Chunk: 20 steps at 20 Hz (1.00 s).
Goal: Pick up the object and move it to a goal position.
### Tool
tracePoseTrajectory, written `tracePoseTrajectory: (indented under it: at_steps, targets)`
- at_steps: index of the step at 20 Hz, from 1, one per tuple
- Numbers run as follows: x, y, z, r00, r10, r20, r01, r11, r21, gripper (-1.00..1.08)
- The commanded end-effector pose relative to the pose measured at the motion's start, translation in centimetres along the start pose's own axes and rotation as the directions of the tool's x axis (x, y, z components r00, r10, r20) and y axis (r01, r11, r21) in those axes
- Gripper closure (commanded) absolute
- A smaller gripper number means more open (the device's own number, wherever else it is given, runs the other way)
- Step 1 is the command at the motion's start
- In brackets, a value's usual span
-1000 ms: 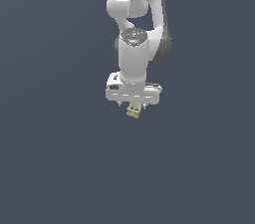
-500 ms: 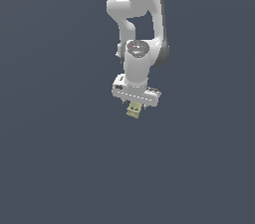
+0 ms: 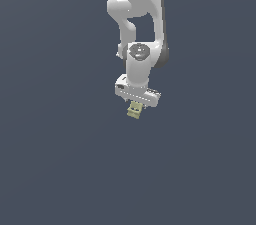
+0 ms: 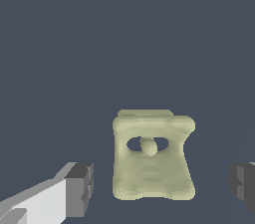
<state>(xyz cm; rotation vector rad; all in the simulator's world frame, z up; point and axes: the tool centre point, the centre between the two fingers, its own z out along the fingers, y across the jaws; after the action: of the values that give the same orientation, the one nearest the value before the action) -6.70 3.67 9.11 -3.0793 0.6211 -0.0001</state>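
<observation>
The object [image 4: 152, 168], a small pale olive-yellow blocky lump with two dark hollows, lies on the dark floor between my fingers. In the wrist view one dark pad [image 4: 79, 188] and the other [image 4: 243, 185] stand on either side of it, each with a clear gap to it. My gripper [image 4: 160, 184] is open and touches nothing. In the exterior view the object [image 3: 134, 112] shows just below the white gripper [image 3: 135, 105], whose body partly covers it.
The white arm [image 3: 140, 9] comes down from the top of the exterior view. A plain dark grey floor [image 3: 60, 159] surrounds the object on every side.
The hand has shifted a little towards the exterior view's right and turned slightly. The object has stayed where it was.
</observation>
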Motion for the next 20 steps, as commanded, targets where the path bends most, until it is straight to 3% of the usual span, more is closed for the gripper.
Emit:
tracePoseTrajectory:
  at_steps: [1, 19, 20]
  targets:
    - [0.0, 0.0, 0.0, 1.000, 0.000, 0.000, 0.000, 1.000, 0.000, -0.92]
    - [-0.1, 0.0, 5.1, 1.000, 0.004, 0.000, -0.004, 1.000, 0.000, -0.92]
    - [-0.1, 0.0, 5.1, 1.000, 0.004, 0.000, -0.004, 1.000, 0.000, 1.08]
